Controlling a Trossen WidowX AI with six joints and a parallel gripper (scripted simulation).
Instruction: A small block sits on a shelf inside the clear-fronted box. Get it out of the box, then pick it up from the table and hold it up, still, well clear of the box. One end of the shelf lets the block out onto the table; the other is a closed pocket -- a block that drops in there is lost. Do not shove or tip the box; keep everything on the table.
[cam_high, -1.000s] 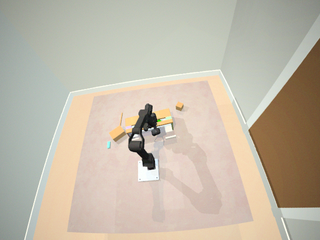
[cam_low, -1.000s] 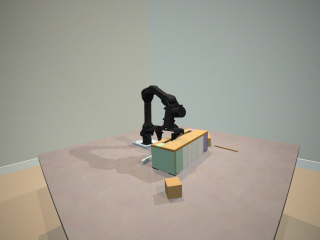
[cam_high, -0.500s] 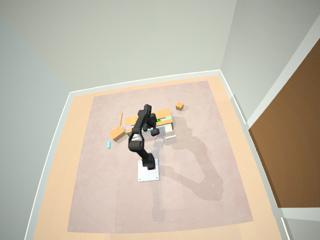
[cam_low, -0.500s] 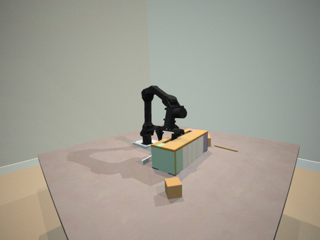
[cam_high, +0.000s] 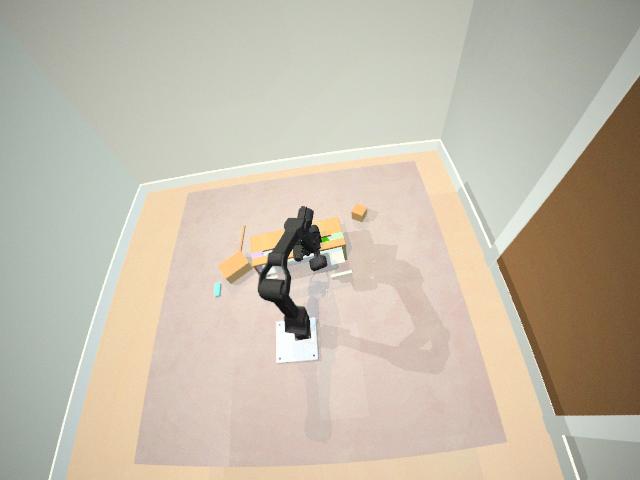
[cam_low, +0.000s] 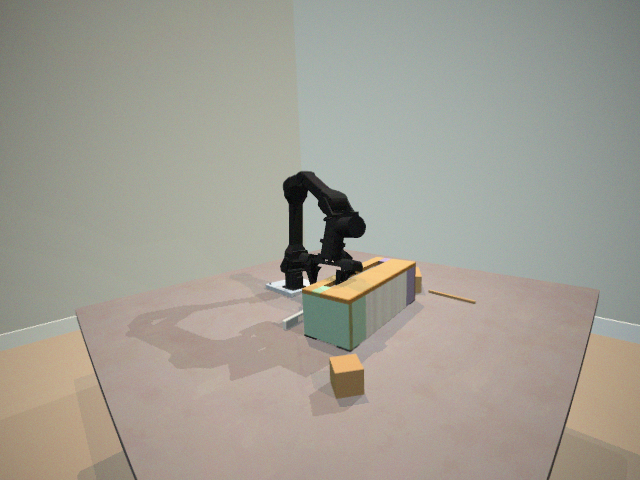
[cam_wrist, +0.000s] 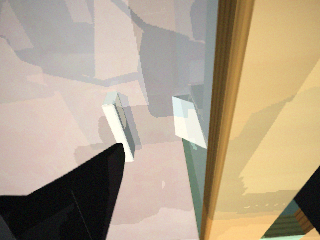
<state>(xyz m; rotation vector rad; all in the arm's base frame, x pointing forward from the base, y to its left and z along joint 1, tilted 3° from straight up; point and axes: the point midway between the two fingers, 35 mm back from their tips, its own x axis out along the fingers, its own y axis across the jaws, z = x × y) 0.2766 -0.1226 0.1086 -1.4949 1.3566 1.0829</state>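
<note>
The box (cam_high: 328, 225) (cam_low: 330, 317) (cam_wrist: 280, 65) stands upright, with an orange top, a long slot in it and a clear front. Its end by the cube is green; the other end is purple. A bright green block (cam_high: 324, 239) shows through the slot, nearer the green end, just beside the gripper. The block is not visible in the wrist view. My gripper (cam_high: 308, 257) (cam_low: 329, 274) (cam_wrist: 188, 142) is open and empty, straddling the box's front top edge. One finger is at the slot, its tip hidden by the top; the other is outside the clear front.
A white bar (cam_high: 341, 274) (cam_low: 293, 319) (cam_wrist: 118, 130) lies in front of the green end. An orange cube (cam_high: 359, 212) (cam_low: 346, 376) lies beyond that end. By the purple end are a larger orange block (cam_high: 235, 267), a thin stick (cam_high: 242, 238) (cam_low: 451, 296) and a turquoise piece (cam_high: 217, 289).
</note>
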